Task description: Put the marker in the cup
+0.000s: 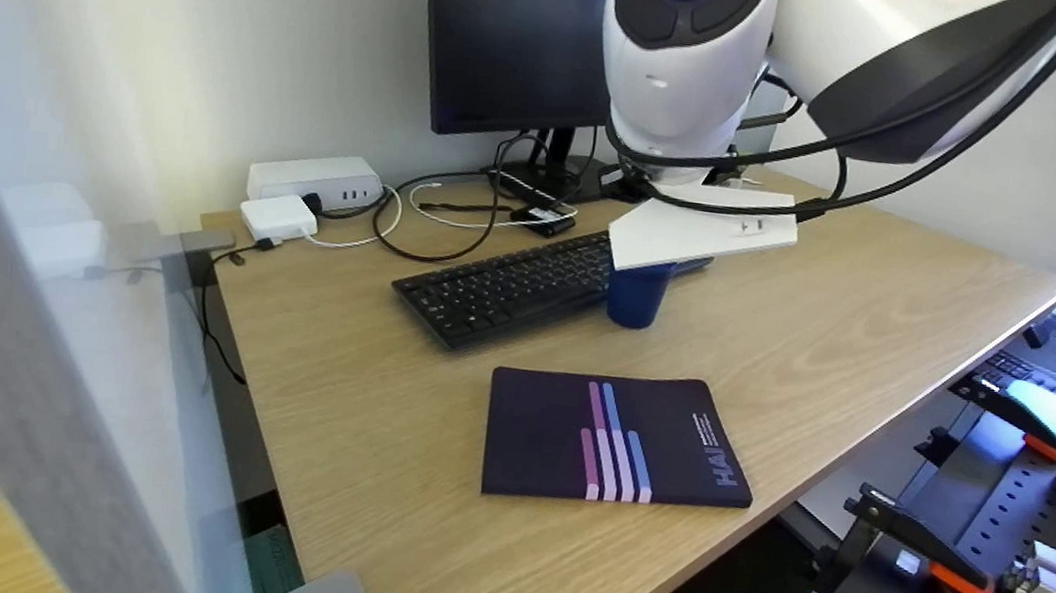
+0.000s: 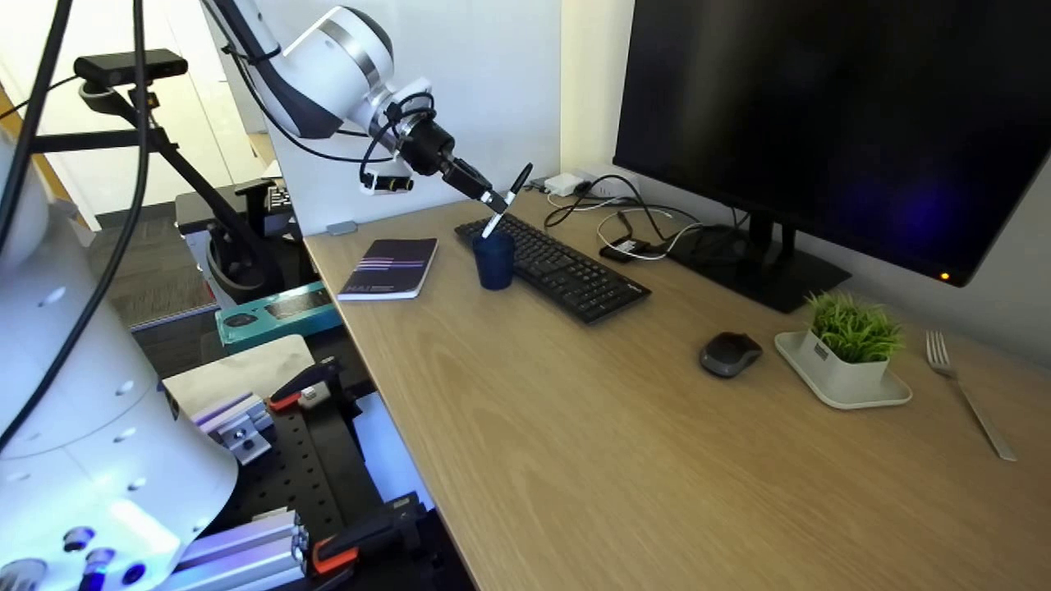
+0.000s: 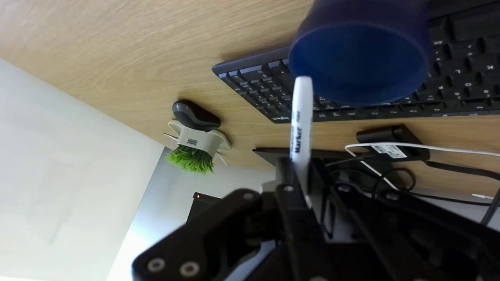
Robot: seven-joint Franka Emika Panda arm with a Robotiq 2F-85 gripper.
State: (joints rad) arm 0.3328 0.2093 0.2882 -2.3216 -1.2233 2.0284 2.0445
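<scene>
The marker has a white body and a black cap end pointing up. My gripper is shut on it and holds it tilted. The dark blue cup stands upright on the desk beside the keyboard, directly below the marker. In the wrist view the marker sits between the fingertips. Its white end overlaps the rim of the cup; I cannot tell whether it is above the opening or outside it. In an exterior view the cup shows partly, and the arm and a white plate hide the gripper and marker.
The black keyboard lies right behind the cup. A dark notebook lies near it. A monitor, cables, a mouse, a potted plant and a fork are also on the desk.
</scene>
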